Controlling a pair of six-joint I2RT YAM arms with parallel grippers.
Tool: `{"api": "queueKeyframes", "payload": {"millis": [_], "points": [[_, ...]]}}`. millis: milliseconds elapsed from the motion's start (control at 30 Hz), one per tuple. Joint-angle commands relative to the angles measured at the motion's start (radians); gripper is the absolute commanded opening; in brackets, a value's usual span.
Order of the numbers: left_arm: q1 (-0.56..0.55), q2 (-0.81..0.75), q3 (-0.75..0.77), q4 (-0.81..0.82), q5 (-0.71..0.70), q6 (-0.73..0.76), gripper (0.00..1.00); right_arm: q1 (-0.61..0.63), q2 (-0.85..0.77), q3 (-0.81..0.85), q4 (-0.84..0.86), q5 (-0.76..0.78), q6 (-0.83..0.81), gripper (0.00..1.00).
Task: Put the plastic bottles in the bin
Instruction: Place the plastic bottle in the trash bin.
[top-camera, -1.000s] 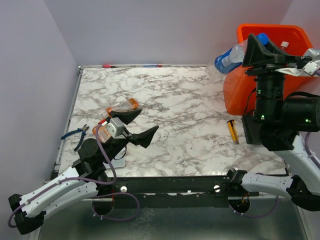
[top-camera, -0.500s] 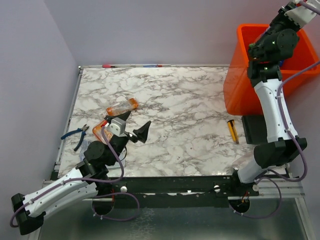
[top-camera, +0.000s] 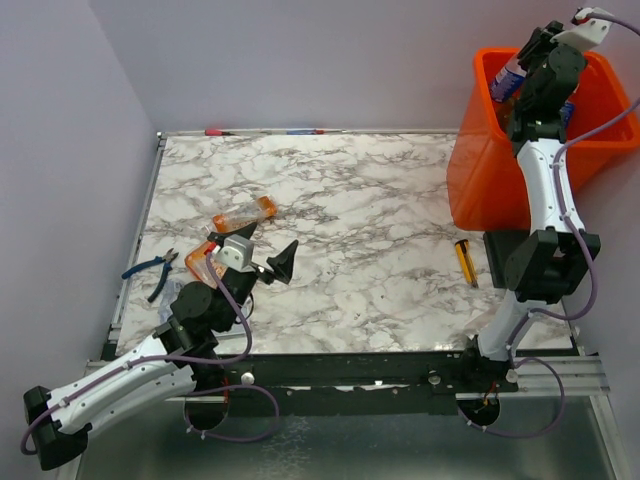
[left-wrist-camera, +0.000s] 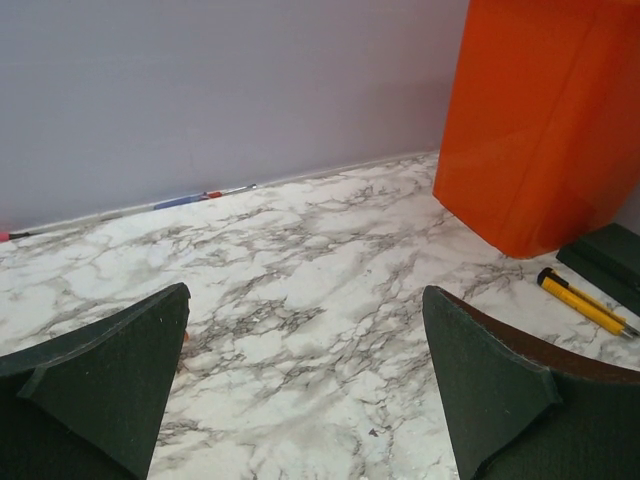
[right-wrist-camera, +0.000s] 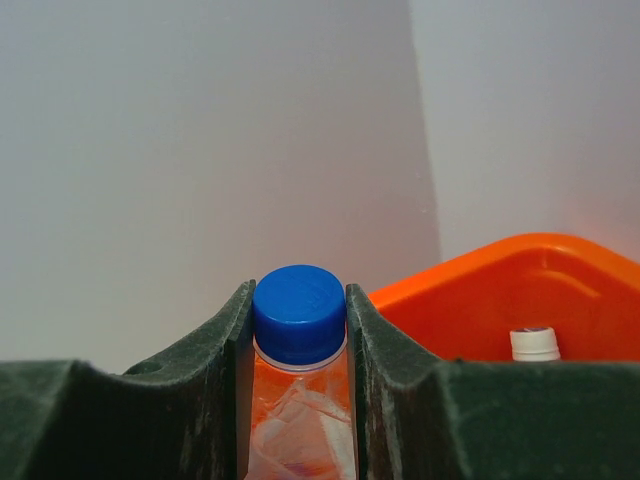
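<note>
My right gripper (right-wrist-camera: 297, 330) is shut on a clear crushed bottle (right-wrist-camera: 296, 420) just below its blue cap (right-wrist-camera: 297, 313). In the top view this gripper (top-camera: 522, 70) holds that bottle (top-camera: 506, 78) high over the back left corner of the orange bin (top-camera: 480, 180). A white-capped bottle (right-wrist-camera: 535, 343) lies inside the bin (right-wrist-camera: 520, 262). Two orange bottles (top-camera: 243, 216) (top-camera: 202, 262) lie on the marble table at the left. My left gripper (top-camera: 280, 234) hovers open just right of them, with nothing between its fingers (left-wrist-camera: 110, 380).
Blue-handled pliers (top-camera: 150, 268) lie at the table's left edge. A yellow tool (top-camera: 465, 262) lies in front of the bin (left-wrist-camera: 540, 120), beside a black block (left-wrist-camera: 610, 262). A thin pen-like object (top-camera: 265, 131) rests along the back wall.
My right arm has swung down and back from close to the camera, carrying the bottle over the bin. The left gripper has drawn slightly back and stayed open.
</note>
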Motion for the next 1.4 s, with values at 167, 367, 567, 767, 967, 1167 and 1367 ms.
{"api": "queueKeyframes", "payload": {"millis": [167, 367, 567, 767, 967, 1167, 1367], "points": [[0.000, 0.039, -0.003, -0.007, 0.029, 0.012, 0.99, 0.000, 0.095, -0.019, -0.280, -0.174, 0.049, 0.00], [0.000, 0.035, -0.004, -0.011, 0.055, 0.000, 0.99, 0.001, -0.046, -0.150, -0.102, -0.037, 0.034, 0.00], [0.000, 0.035, 0.002, -0.002, 0.081, -0.021, 0.99, 0.000, -0.143, -0.085, 0.038, 0.141, 0.032, 0.00], [0.000, 0.002, -0.005, -0.001, 0.092, -0.030, 0.99, -0.007, -0.151, -0.027, 0.136, 0.352, -0.119, 0.00], [0.002, -0.009, -0.010, -0.004, 0.088, -0.017, 0.99, -0.063, -0.174, -0.055, 0.103, 0.449, -0.157, 0.00], [0.002, 0.004, -0.006, -0.001, 0.117, -0.028, 0.99, -0.067, -0.139, -0.051, 0.015, 0.585, -0.276, 0.00], [0.002, 0.002, -0.009, 0.001, 0.137, -0.037, 0.99, -0.076, -0.158, -0.169, -0.093, 0.632, -0.238, 0.00]]}}
